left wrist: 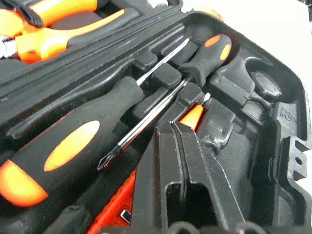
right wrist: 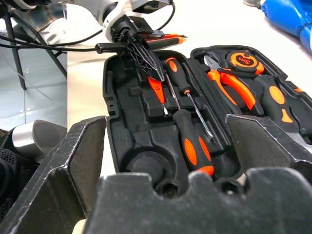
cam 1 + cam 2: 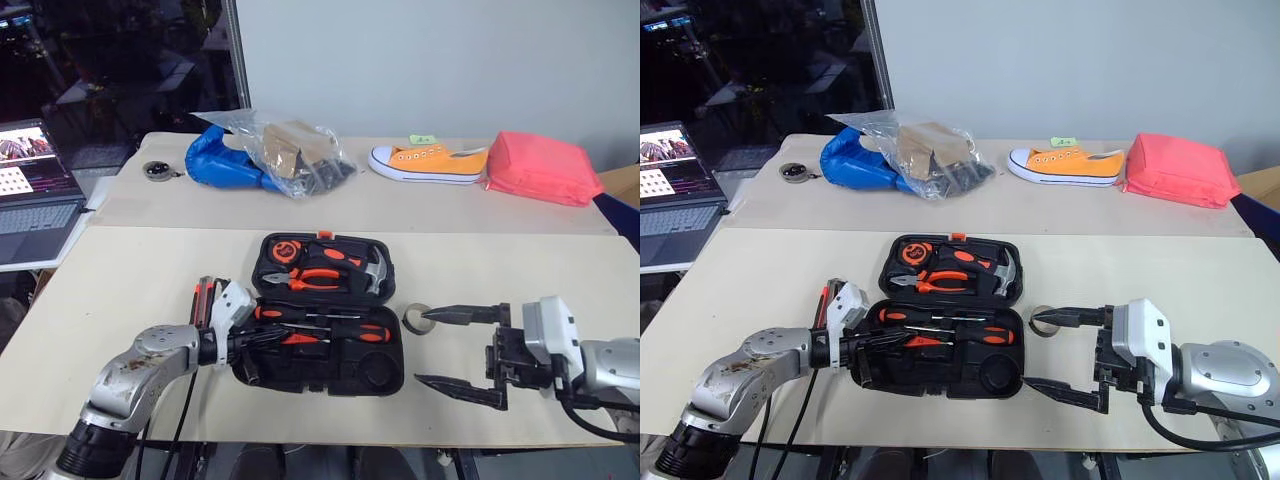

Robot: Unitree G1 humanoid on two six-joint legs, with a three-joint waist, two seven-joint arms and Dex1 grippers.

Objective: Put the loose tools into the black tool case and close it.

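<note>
The black tool case (image 3: pixel 385 375) lies open in the middle of the table. Its far half holds a tape measure, pliers and a hammer. In the near half lie two screwdrivers (image 1: pixel 73 146) (image 1: pixel 210 51), head to tail, and beside them a slim orange driver (image 1: pixel 195 116). My left gripper (image 3: pixel 283 338) is shut, its tips over that slim driver; whether it grips it I cannot tell. The utility knife (image 3: pixel 203 298) lies on the table left of the case. The beige tape roll (image 3: pixel 417 319) sits right of the case, by the far finger of my open right gripper (image 3: pixel 425 347).
A laptop (image 3: pixel 35 200) stands at the left edge. On the far table are a clear plastic bag (image 3: pixel 285 150) with brown and dark contents, a blue thing beside it, an orange shoe (image 3: pixel 430 162), a red pouch (image 3: pixel 543 166) and a small round object (image 3: pixel 155 171). The table's front edge runs just below the case.
</note>
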